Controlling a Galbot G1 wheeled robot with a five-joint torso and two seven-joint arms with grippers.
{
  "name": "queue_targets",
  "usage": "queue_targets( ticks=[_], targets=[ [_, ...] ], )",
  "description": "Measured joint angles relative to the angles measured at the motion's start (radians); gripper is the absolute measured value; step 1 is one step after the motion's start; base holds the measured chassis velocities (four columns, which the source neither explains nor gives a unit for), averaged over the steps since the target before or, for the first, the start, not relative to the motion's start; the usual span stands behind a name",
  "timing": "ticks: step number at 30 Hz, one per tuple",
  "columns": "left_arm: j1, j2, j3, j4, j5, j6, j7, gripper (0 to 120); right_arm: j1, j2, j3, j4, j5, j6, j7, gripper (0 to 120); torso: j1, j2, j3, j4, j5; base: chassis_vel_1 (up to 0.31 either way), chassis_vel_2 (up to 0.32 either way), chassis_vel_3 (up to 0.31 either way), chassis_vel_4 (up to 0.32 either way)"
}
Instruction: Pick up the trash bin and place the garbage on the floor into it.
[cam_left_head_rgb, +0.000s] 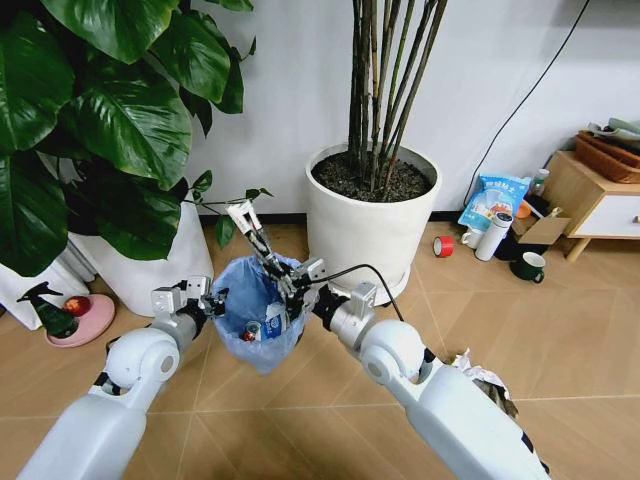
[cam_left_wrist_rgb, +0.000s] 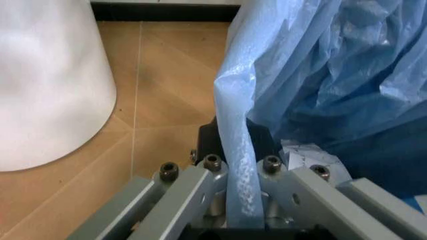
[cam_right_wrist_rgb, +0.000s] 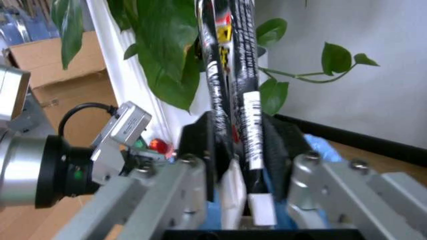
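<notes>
The trash bin (cam_left_head_rgb: 256, 305), a small bin lined with a crinkled light blue bag (cam_left_wrist_rgb: 320, 75), stands on the floor (cam_left_head_rgb: 560, 320). My left gripper (cam_left_head_rgb: 211, 297) is shut on the bag and rim at the bin's left side (cam_left_wrist_rgb: 241, 172). My right gripper (cam_left_head_rgb: 287, 283) hovers over the bin's far right rim, opening around a long dark wrapper (cam_left_head_rgb: 250, 228) that sticks up and back (cam_right_wrist_rgb: 235, 85). A crushed red can (cam_left_head_rgb: 250, 333) and a blue-white carton (cam_left_head_rgb: 273, 321) lie inside the bin. Crumpled white paper (cam_left_head_rgb: 478, 373) lies on the floor beside my right forearm.
Big white plant pots stand behind the bin (cam_left_head_rgb: 370, 215) and to its left (cam_left_head_rgb: 150, 265). A red tape roll (cam_left_head_rgb: 443, 245), white bottle (cam_left_head_rgb: 493, 235) and dark green mug (cam_left_head_rgb: 528, 266) sit by a wooden cabinet (cam_left_head_rgb: 590, 200) at right. A pink dish (cam_left_head_rgb: 80, 322) lies far left.
</notes>
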Motion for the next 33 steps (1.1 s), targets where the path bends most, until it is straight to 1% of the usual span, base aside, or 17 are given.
queue_targets(
  ticks=[1,3,4,5,8,10,12,14,16,17,19,21,23,25,26,31,33],
  targets=[
    [-0.001,0.0,0.0,0.0,0.0,0.0,0.0,0,0.0,0.001,-0.001,-0.002,0.0,0.003,0.0,30,0.0,0.0,0.0,0.0,0.0,0.0,0.0,0.0,0.0],
    [-0.003,0.0,0.0,-0.001,-0.001,-0.001,-0.002,0,0.0,0.004,-0.003,-0.009,-0.003,0.014,-0.001,39,0.0,0.0,0.0,0.0,0.0,0.0,0.0,0.0,0.0],
    [-0.003,0.0,0.0,-0.001,-0.001,-0.001,-0.002,0,0.0,0.004,-0.003,-0.009,-0.003,0.014,-0.001,39,0.0,0.0,0.0,0.0,0.0,0.0,0.0,0.0,0.0],
    [-0.003,0.001,0.0,-0.001,-0.001,-0.001,-0.002,0,-0.001,0.005,-0.003,-0.012,-0.005,0.016,-0.002,47,0.0,0.0,0.0,0.0,0.0,0.0,0.0,0.0,0.0],
    [-0.003,0.002,-0.001,-0.004,-0.002,-0.001,-0.003,0,-0.005,0.004,-0.002,-0.02,-0.013,0.023,-0.005,59,0.0,0.0,0.0,0.0,0.0,0.0,0.0,0.0,0.0],
    [-0.003,0.002,-0.001,-0.005,-0.002,-0.002,-0.003,0,-0.005,0.004,-0.002,-0.022,-0.015,0.025,-0.005,63,0.0,0.0,0.0,0.0,0.0,0.0,0.0,0.0,0.0],
    [-0.003,0.006,-0.003,-0.006,-0.003,-0.003,-0.004,0,-0.005,0.006,0.004,-0.025,-0.018,0.03,-0.002,75,0.0,0.0,0.0,0.0,0.0,0.0,0.0,0.0,0.0],
    [-0.003,0.006,-0.004,-0.006,-0.003,-0.003,-0.004,0,-0.003,0.008,0.009,-0.024,-0.018,0.031,0.007,77,0.0,0.0,0.0,0.0,0.0,0.0,0.0,0.0,0.0],
    [-0.002,0.007,-0.01,-0.006,-0.002,-0.004,-0.005,0,-0.002,0.011,0.028,-0.012,-0.012,0.03,0.036,86,0.0,0.0,0.0,0.0,0.0,0.0,0.0,0.0,0.0],
    [-0.002,0.007,-0.01,-0.006,-0.002,-0.004,-0.005,0,-0.002,0.011,0.028,-0.012,-0.012,0.03,0.036,86,0.0,0.0,0.0,0.0,0.0,0.0,0.0,0.0,0.0],
    [0.003,0.008,-0.016,-0.006,-0.001,-0.006,-0.005,0,-0.01,0.002,0.06,0.01,-0.004,0.018,0.086,96,0.0,0.0,0.0,0.0001,0.0,0.0,0.0,0.0,0.0],
    [0.006,0.008,-0.019,-0.008,0.0,-0.007,-0.005,0,-0.017,-0.006,0.073,0.018,0.001,0.01,0.109,98,0.0,0.0,0.0,0.0001,0.0,0.0,0.0,0.0,0.0],
    [0.029,0.01,-0.038,-0.029,0.002,-0.009,-0.003,0,-0.05,-0.043,0.118,0.034,0.014,-0.023,0.177,100,0.0,0.0,0.0,-0.0002,0.0001,0.0,0.0,0.0,0.0],
    [0.047,0.01,-0.054,-0.052,0.003,-0.01,-0.011,0,-0.111,-0.083,0.181,0.036,0.01,-0.037,0.225,100,0.0,0.0,0.0,0.0003,0.0002,0.0,0.0,0.0,0.0],
    [0.047,0.01,-0.054,-0.052,0.003,-0.01,-0.011,0,-0.111,-0.083,0.181,0.036,0.01,-0.037,0.225,100,0.0,0.0,0.0,0.0003,0.0002,0.0,0.0,0.0,0.0],
    [0.049,0.016,-0.06,-0.076,-0.001,-0.011,-0.016,0,-0.265,-0.124,0.332,0.0,-0.007,-0.039,0.247,100,0.0,0.0,0.0,-0.0003,0.0004,0.0,0.0,0.0,0.0],
    [0.051,0.016,-0.061,-0.079,-0.001,-0.011,-0.016,0,-0.291,-0.125,0.359,-0.023,-0.007,-0.04,0.247,100,0.0,0.0,0.0,-0.0003,0.0004,0.0,0.0,0.0,0.0]
  ],
)
